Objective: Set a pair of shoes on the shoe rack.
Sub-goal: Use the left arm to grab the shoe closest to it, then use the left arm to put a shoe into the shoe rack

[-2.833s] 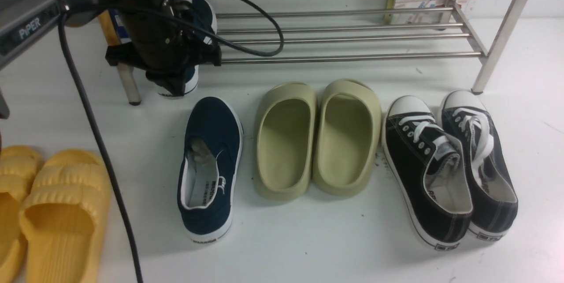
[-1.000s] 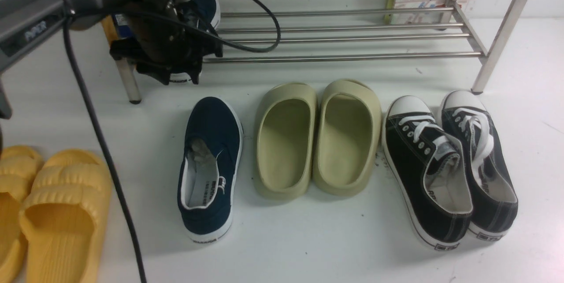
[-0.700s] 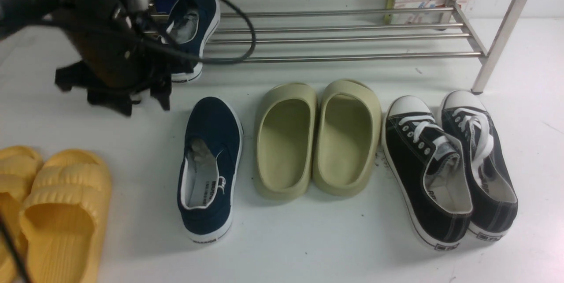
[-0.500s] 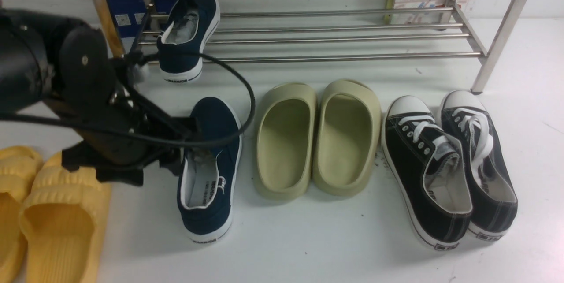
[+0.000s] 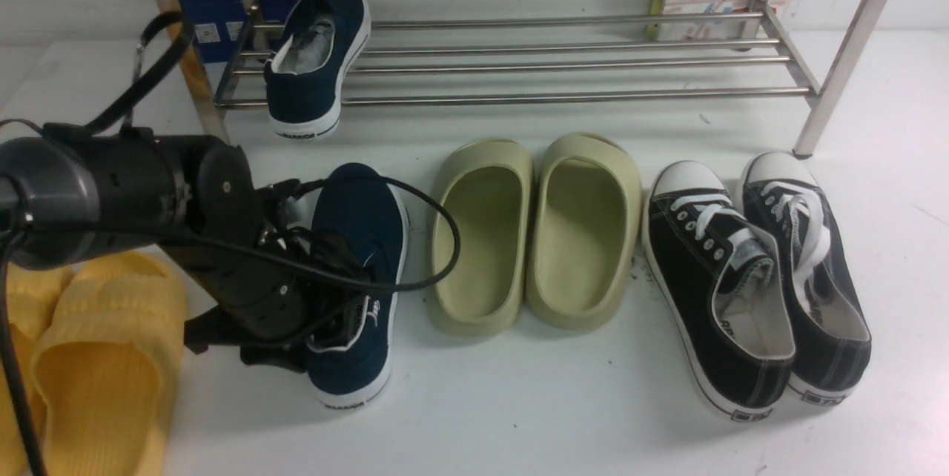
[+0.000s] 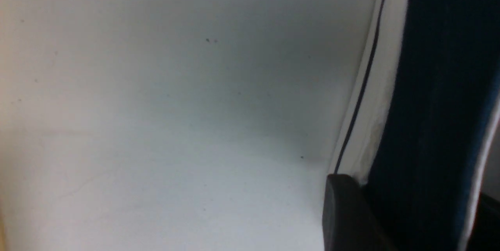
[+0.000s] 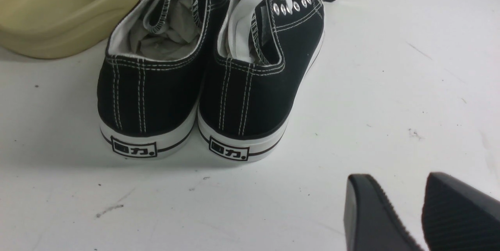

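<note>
Yellow slides (image 5: 96,357) lie far left on the white counter (image 5: 519,417) as the left pincer (image 5: 317,334) sits at the heel end of a navy slip-on (image 5: 363,220), one finger (image 6: 343,216) against the outside of its sole edge; whether it has gripped cannot be told. The matching navy shoe (image 5: 315,61) already rests tilted on the lower rails at the left end of the steel shoe rack (image 5: 593,97), so the job looks half done: clamp, lift, set this one beside it. Beige slides (image 5: 534,231) and black lace-up sneakers (image 5: 756,276) wait on the counter; the right pincer (image 7: 421,212), narrow and empty, hovers near the sneakers' heels
</note>
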You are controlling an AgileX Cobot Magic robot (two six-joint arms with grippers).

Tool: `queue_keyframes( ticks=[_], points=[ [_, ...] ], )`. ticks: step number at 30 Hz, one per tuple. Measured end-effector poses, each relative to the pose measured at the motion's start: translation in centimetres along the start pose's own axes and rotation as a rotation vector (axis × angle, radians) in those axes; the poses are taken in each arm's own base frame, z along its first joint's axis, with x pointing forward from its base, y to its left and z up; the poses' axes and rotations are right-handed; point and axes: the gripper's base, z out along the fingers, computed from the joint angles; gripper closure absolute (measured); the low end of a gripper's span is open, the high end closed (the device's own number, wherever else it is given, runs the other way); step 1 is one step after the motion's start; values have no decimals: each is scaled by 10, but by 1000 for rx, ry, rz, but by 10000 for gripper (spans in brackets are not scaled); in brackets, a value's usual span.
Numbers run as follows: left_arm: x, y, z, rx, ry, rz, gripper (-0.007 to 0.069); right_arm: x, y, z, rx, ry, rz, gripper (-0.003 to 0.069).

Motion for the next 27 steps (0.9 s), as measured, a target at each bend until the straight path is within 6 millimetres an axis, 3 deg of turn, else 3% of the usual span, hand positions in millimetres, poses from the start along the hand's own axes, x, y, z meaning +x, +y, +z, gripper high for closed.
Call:
queue_keyframes(
  ticks=[4, 8, 19, 25, 27],
  points=[
    [0, 1, -1, -3, 0, 25, 508, 0, 0, 0, 0, 0, -1, 412],
    [0, 0, -9, 7, -21, 35, 617, 0, 0, 0, 0, 0, -1, 412],
    [8, -15, -48, 68, -106, 94, 613, 0, 0, 0, 0, 0, -1, 412],
    [-6, -24, -59, 84, -159, 110, 613, 0, 0, 0, 0, 0, -1, 412],
    [-19, -33, -63, 96, -184, 119, 613, 0, 0, 0, 0, 0, -1, 412]
  ],
)
